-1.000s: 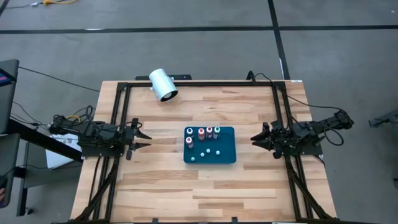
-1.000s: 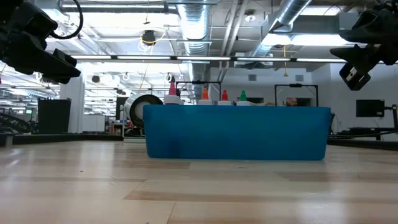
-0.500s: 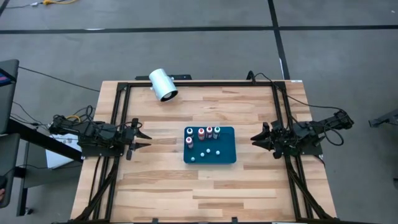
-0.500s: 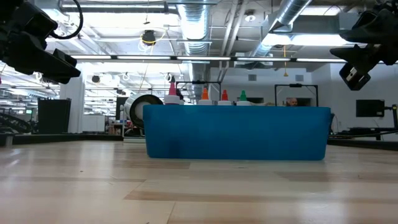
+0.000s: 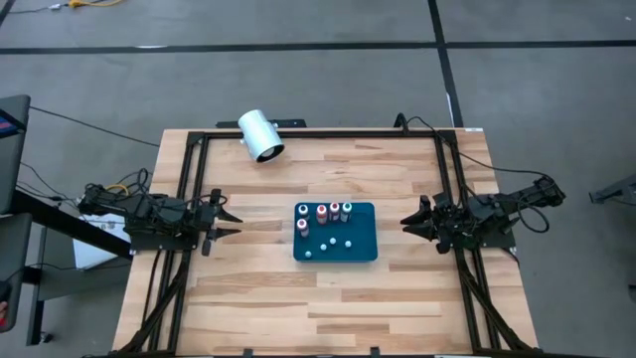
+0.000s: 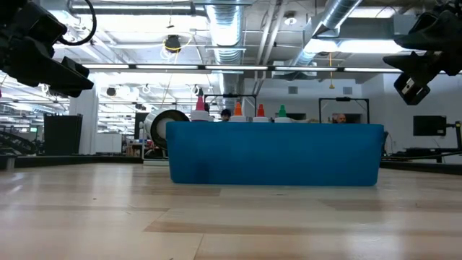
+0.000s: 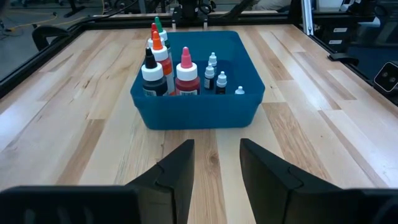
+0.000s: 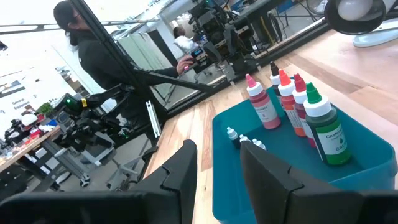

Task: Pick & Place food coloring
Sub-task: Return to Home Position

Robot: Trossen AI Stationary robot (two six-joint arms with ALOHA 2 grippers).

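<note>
No words clear enough to read. Only tiny, blurry print on the label of the green bottle (image 8: 328, 134).

In the low view a small dark shape (image 6: 226, 114) has come up just above the far rim of the blue bin (image 6: 274, 155). It sits between the pink-tipped bottle (image 6: 200, 105) and the orange-tipped bottle (image 6: 237, 110), close beside the orange one. Half a second ago that gap showed only the bright room behind. The shape is not in the bin but in the room beyond the table. In the high view, a small reddish patch (image 5: 4, 314) at the picture's left edge, off the table, seems to lie slightly lower than before.
</note>
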